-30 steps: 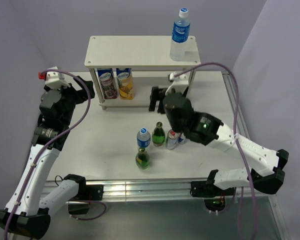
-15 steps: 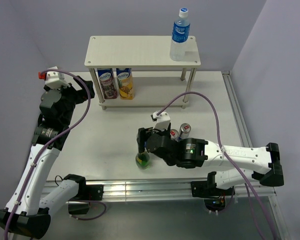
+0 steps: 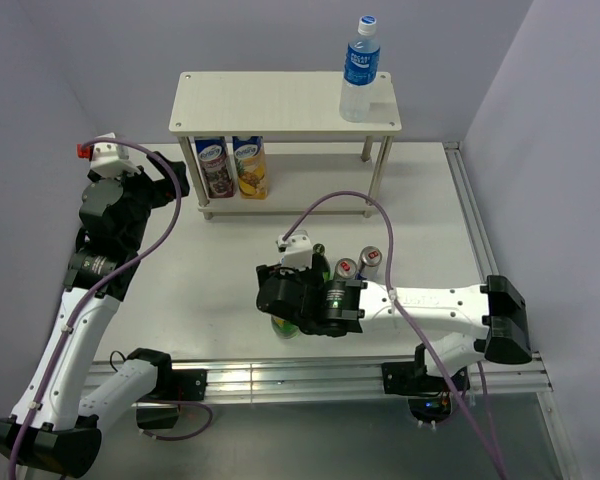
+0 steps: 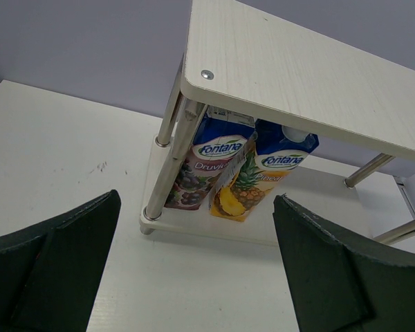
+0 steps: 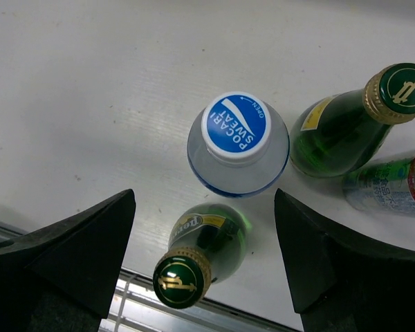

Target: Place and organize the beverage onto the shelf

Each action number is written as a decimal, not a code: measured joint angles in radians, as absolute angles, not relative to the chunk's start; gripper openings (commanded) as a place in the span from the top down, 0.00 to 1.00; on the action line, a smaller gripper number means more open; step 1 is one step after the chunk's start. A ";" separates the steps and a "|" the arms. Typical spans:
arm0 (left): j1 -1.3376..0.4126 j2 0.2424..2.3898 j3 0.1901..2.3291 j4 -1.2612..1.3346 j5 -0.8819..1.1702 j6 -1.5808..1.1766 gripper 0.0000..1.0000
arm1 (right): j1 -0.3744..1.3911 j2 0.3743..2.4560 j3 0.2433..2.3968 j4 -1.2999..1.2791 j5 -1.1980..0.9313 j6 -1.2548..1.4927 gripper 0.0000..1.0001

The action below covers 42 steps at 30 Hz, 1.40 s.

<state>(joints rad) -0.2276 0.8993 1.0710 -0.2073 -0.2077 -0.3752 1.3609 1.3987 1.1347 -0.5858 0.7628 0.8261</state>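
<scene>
The shelf [image 3: 280, 103] stands at the back of the table, and it also shows in the left wrist view [image 4: 311, 76]. Two juice cartons [image 4: 225, 162] stand on its lower tier. A blue-capped water bottle [image 3: 358, 70] stands on its top board, at the right. My right gripper [image 5: 204, 256] is open and points down over a bottle cluster. A green bottle [image 5: 204, 256] stands between its spread jaws, untouched. A small water bottle [image 5: 238, 145] and a second green bottle [image 5: 353, 124] stand just beyond. My left gripper [image 4: 197, 270] is open and empty, facing the cartons.
Two drink cans [image 3: 358, 265] stand right of the cluster, one showing at the right wrist view's edge [image 5: 394, 183]. The table's metal front rail [image 3: 280, 375] runs just in front of the near green bottle. A purple cable [image 3: 350, 200] arches over the table's middle.
My right arm has swung back from the shelf front to the bottle cluster and lowered over the near green bottle. My left arm has not moved.
</scene>
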 measured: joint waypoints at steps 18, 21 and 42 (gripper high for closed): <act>-0.228 0.902 1.071 -0.207 -0.207 -0.375 0.01 | 1.248 1.513 1.126 -0.507 0.796 0.828 0.60; -0.228 0.908 1.071 -0.207 -0.207 -0.375 0.01 | 1.229 1.517 1.122 -0.479 0.794 0.818 0.85; -0.228 0.914 1.071 -0.207 -0.208 -0.375 0.01 | 1.200 1.530 1.618 -0.636 0.814 0.490 1.00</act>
<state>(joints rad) -0.2276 0.9138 1.0710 -0.2073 -0.2077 -0.3748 1.2003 1.5299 1.6176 -0.6361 0.8139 0.4904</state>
